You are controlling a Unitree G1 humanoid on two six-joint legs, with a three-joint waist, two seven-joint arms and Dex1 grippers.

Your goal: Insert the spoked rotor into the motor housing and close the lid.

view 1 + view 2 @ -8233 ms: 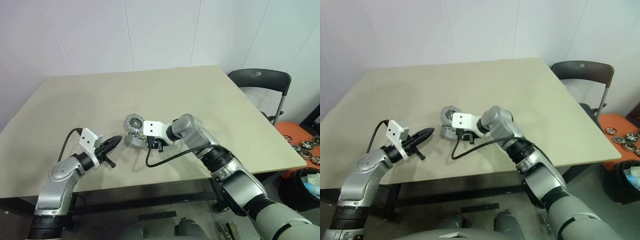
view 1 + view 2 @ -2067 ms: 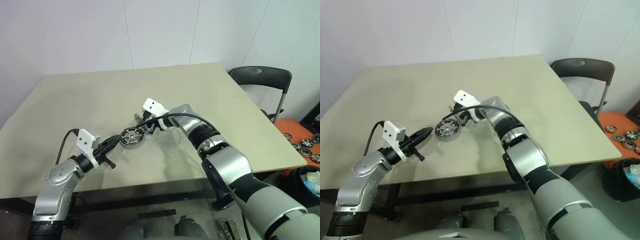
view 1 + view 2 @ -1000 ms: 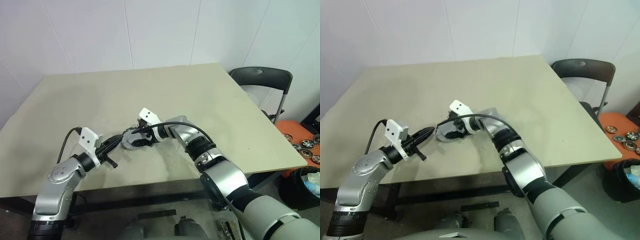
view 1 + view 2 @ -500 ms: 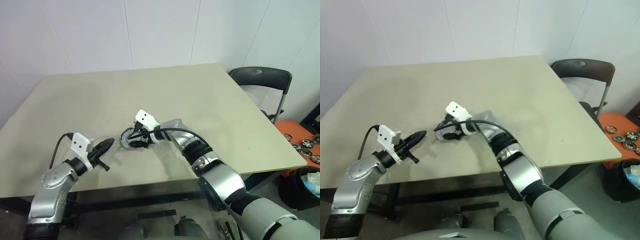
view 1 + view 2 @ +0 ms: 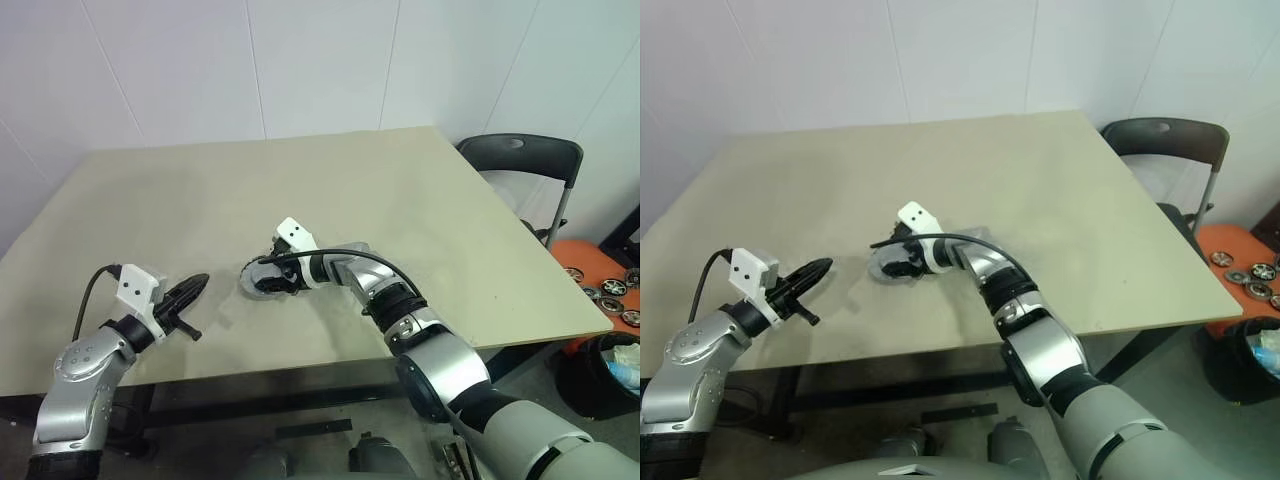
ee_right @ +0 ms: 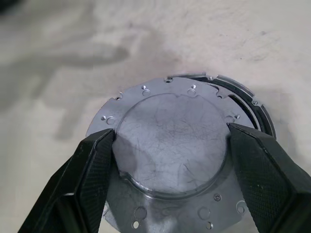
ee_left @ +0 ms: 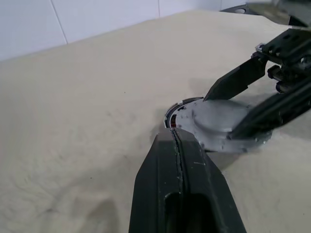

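The lid [image 6: 170,145] is seen lying on top of the motor housing [image 6: 252,109], near the middle of the table [image 5: 450,220], slightly off-centre so that a crescent of the housing's rim is left uncovered. The raised centre of the lid is gripped from both sides by the right gripper [image 6: 171,167]. The spoked rotor is judged to be already inside, being hidden under the lid. The left gripper [image 5: 190,290] is held clenched and empty, apart to the left. Squaring the lid and releasing it are judged to remain.
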